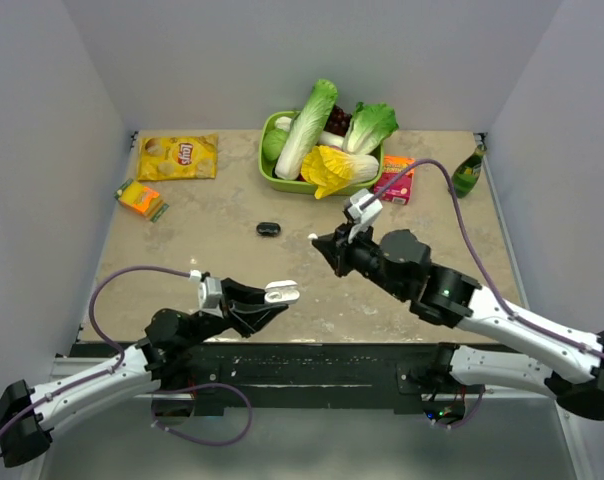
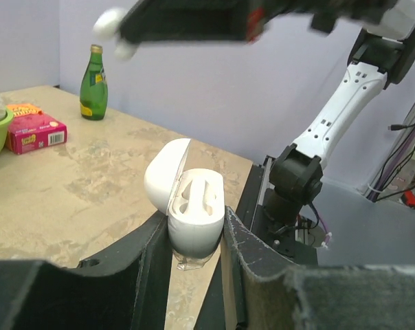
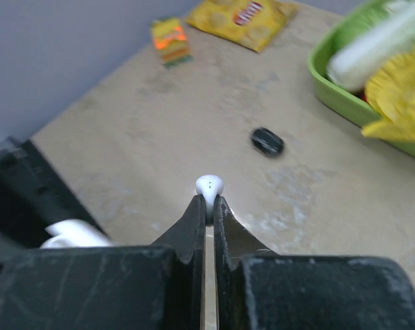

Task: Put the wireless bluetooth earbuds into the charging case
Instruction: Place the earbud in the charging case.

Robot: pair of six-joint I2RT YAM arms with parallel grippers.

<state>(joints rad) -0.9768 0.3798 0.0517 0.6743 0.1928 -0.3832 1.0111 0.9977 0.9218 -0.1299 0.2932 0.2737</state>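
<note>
My left gripper (image 1: 272, 300) is shut on the white charging case (image 1: 282, 293) and holds it upright near the table's front edge. In the left wrist view the case (image 2: 197, 213) sits between the fingers with its lid (image 2: 163, 175) open to the left, and both sockets look empty. My right gripper (image 1: 320, 242) is shut on a white earbud (image 1: 312, 237), held above the table to the right of and beyond the case. In the right wrist view the earbud (image 3: 209, 186) pokes out of the shut fingertips, and the case (image 3: 73, 234) is blurred at the lower left.
A small black object (image 1: 268, 229) lies on the table beyond the case. A green basket (image 1: 272, 172) of vegetables stands at the back. A yellow chip bag (image 1: 178, 156) and an orange pack (image 1: 140, 198) lie back left. A pink box (image 1: 397, 180) and a green bottle (image 1: 469, 172) are back right.
</note>
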